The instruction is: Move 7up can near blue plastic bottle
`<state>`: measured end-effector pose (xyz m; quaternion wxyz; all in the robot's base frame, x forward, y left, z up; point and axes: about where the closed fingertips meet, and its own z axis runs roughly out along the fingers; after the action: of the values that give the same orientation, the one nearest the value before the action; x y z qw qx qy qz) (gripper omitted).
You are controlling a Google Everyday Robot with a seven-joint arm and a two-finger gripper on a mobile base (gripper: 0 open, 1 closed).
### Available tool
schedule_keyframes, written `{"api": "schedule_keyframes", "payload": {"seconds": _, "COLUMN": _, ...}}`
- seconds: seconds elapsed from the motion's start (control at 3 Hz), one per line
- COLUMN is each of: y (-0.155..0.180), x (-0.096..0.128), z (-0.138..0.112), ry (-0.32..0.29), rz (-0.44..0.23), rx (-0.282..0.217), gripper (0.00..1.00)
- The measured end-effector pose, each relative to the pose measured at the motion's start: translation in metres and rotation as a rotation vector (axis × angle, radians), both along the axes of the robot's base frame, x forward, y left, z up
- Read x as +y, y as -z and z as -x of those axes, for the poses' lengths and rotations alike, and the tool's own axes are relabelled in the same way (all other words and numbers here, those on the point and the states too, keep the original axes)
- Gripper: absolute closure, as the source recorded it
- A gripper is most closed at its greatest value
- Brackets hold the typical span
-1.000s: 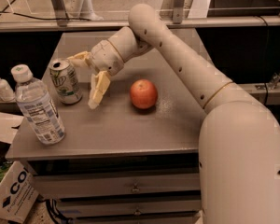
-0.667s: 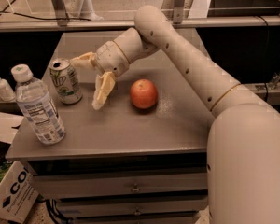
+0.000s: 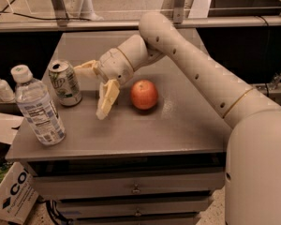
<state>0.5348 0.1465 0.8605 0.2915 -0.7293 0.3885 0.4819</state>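
The 7up can (image 3: 65, 83) stands upright on the grey table (image 3: 145, 130) at the left, a silver can with a pale label. The blue plastic bottle (image 3: 37, 108) stands upright in front of it and a little to the left, near the table's front left corner, a short gap from the can. My gripper (image 3: 94, 89) is open just right of the can. One finger (image 3: 86, 68) points at the can's upper side. The other finger (image 3: 107, 99) hangs down toward the table. It holds nothing.
A red apple (image 3: 144, 94) sits on the table right of the gripper. A small white pump bottle (image 3: 1, 86) stands off the table at far left. A cardboard box (image 3: 11, 198) lies on the floor at lower left. Drawers front the table.
The gripper and arm have drawn back slightly to the right, away from the can. The can has shifted slightly to the front. The bottle and apple have not moved.
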Motion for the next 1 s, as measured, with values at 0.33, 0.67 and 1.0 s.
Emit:
{"api": "schedule_keyframes", "payload": {"seconds": 0.33, "y": -0.001, "x": 0.004, "z": 0.021, "ry": -0.039, "rz": -0.008, "rx": 0.025, "gripper": 0.00}}
{"api": "schedule_keyframes", "payload": {"seconds": 0.67, "y": -0.005, "x": 0.006, "z": 0.038, "ry": -0.072, "rz": -0.017, "rx": 0.042, "gripper": 0.00}}
{"api": "schedule_keyframes", "payload": {"seconds": 1.0, "y": -0.008, "x": 0.005, "z": 0.048, "ry": -0.084, "rz": -0.021, "rx": 0.050, "gripper": 0.00}}
